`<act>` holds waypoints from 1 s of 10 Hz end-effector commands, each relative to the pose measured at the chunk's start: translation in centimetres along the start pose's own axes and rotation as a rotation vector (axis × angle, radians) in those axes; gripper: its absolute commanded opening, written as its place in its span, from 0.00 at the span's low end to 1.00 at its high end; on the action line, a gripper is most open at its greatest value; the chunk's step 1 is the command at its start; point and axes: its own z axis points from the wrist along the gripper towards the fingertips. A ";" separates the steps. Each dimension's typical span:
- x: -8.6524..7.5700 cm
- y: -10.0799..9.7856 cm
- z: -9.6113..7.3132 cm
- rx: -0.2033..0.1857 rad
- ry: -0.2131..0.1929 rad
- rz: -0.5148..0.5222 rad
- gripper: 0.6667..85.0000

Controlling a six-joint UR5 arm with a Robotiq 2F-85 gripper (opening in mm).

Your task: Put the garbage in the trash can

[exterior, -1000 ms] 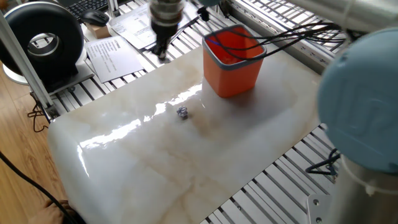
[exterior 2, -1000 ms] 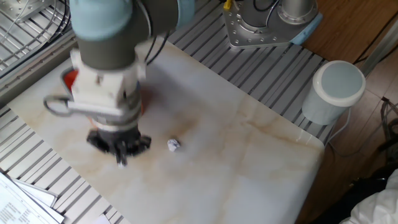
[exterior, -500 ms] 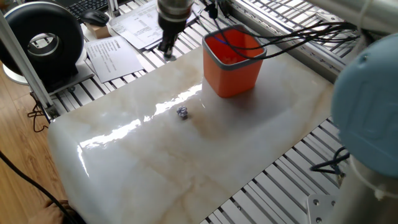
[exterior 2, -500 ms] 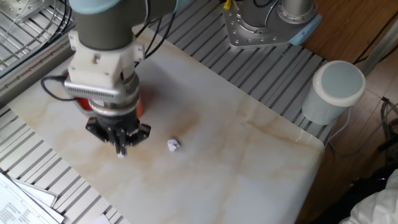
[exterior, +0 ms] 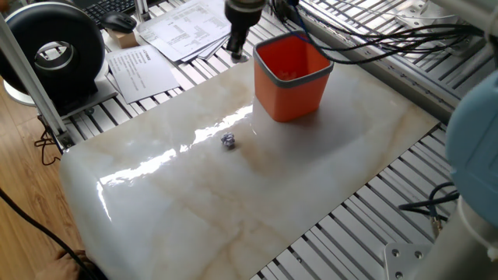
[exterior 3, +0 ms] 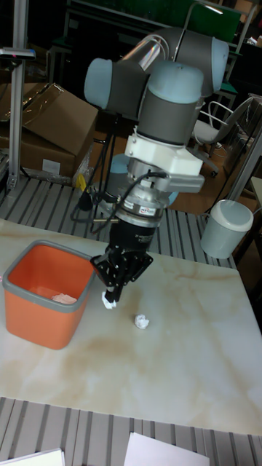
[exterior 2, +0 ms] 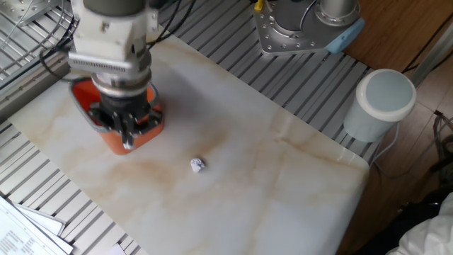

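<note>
**A:** What's the setting?

**B:** A pale marbled desk (exterior: 257, 202) on slatted metal rails, with printed sheets (exterior: 167, 31) off one end and cardboard boxes in the room behind.

**A:** And your tool?

**B:** My tool (exterior 3: 110, 297) hangs above the desk just beside the trash can (exterior: 292, 76), near its grey rim. The fingers are drawn close together, pinching a small white scrap (exterior 3: 109, 303) at their tips; the tall fixed view shows it best. In the other fixed view the tool (exterior 2: 127, 139) sits in front of the orange bin, so I cannot tell there whether it is over the opening or not.

**A:** Anything in the bin already?

**B:** A pale wad (exterior 3: 61, 297) lies on its floor, which I take for one piece of the garbage.

**A:** What is left on the desk?

**B:** One bluish-white paper ball (exterior: 227, 140), alone near the middle, well apart from the bin and from my tool.

**A:** So which step is this?

**B:** I judge it the carry: the scrap is lifted and nearly at the bin. Next I need to bring the tool squarely over the opening, clear of the rim, and spread the fingers. After that, the last ball.
</note>
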 end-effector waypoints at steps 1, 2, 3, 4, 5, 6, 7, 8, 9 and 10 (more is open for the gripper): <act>-0.8 1.3 0.3 0.012 0.019 0.062 0.01; 0.0 1.4 0.0 0.022 0.026 0.049 0.01; 1.6 0.4 -0.5 0.016 0.020 0.017 0.01; 3.6 -1.1 -0.9 0.014 0.032 -0.013 0.01; 5.3 -2.5 -1.5 0.037 0.054 -0.038 0.01; 6.5 -3.6 -2.0 0.042 0.057 -0.059 0.01; 7.8 -4.9 -2.7 0.048 0.064 -0.089 0.01; 8.8 -5.8 -3.4 0.052 0.071 -0.101 0.01; 9.2 -6.1 -3.2 0.068 0.070 -0.098 0.01; 8.3 -6.2 -1.9 0.065 0.034 -0.108 0.02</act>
